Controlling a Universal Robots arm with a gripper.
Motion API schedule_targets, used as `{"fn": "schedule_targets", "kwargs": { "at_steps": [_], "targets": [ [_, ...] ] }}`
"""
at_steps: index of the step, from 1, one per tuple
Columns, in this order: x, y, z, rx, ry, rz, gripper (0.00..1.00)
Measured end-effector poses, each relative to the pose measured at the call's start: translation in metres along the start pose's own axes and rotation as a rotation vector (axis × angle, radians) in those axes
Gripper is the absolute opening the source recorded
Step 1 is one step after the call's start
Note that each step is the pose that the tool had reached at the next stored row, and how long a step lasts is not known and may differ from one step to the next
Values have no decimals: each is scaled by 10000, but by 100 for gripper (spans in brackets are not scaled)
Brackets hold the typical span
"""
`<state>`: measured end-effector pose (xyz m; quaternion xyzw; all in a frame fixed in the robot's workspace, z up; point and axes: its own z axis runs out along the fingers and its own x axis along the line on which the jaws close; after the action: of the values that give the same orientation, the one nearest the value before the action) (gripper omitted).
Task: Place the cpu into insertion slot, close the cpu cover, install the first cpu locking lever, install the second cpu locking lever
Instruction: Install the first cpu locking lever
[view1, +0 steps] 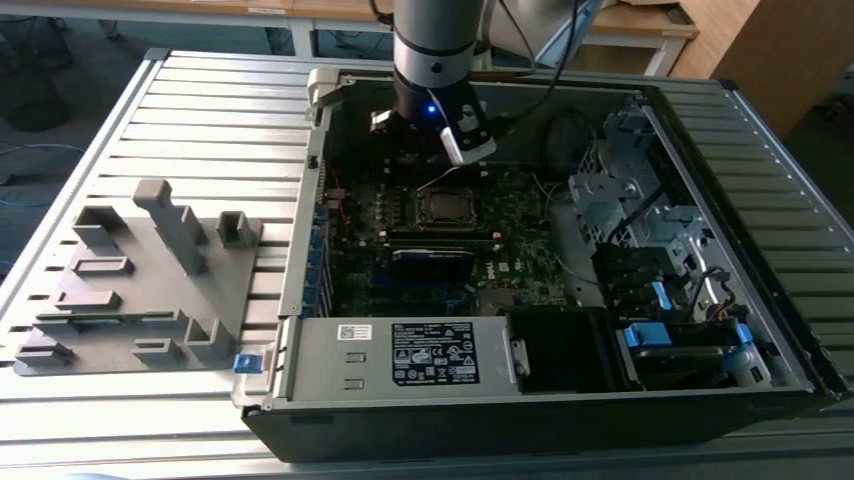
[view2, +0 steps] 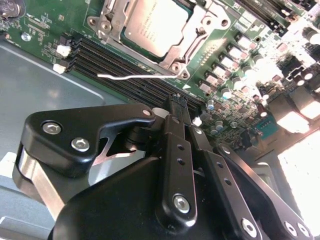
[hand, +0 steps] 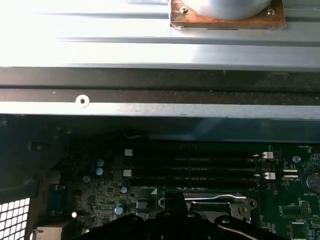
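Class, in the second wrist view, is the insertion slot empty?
No, the cpu sits in it, its silver-grey top showing through the window of the cpu cover.

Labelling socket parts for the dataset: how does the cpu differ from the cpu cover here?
In the second wrist view, the cpu is a solid, dull silver-grey square; the cpu cover is a shinier metal frame with a square window. The cpu sits in the middle and shows through that window; the cpu cover rings it and is larger in outline. Both are metal and lie flat on the green motherboard.
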<state>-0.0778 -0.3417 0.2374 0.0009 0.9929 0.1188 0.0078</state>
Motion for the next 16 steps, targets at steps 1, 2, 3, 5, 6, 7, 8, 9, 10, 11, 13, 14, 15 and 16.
{"fn": "schedule_targets", "kwargs": {
  "at_steps": [1,2,3,5,6,7,8,9,10,11,13,14,15,16],
  "targets": [
    [-8,0,1,7,0,0,11],
    [-14,0,1,16,0,0,11],
    [-15,0,1,18,0,0,11],
    [-15,0,1,20,0,1,11],
    [-28,0,1,20,0,0,11],
    [-40,0,2,20,0,0,11],
    [-40,0,2,20,0,0,11],
    [-40,0,3,20,0,0,11],
    [-40,0,5,19,-1,0,11],
    [-40,-1,8,17,-2,0,11],
    [-40,-2,11,20,0,0,11],
    [-39,-2,11,21,1,0,11],
    [-39,-2,12,21,1,0,11],
    [-39,-2,12,21,1,0,11]
  ]
}}
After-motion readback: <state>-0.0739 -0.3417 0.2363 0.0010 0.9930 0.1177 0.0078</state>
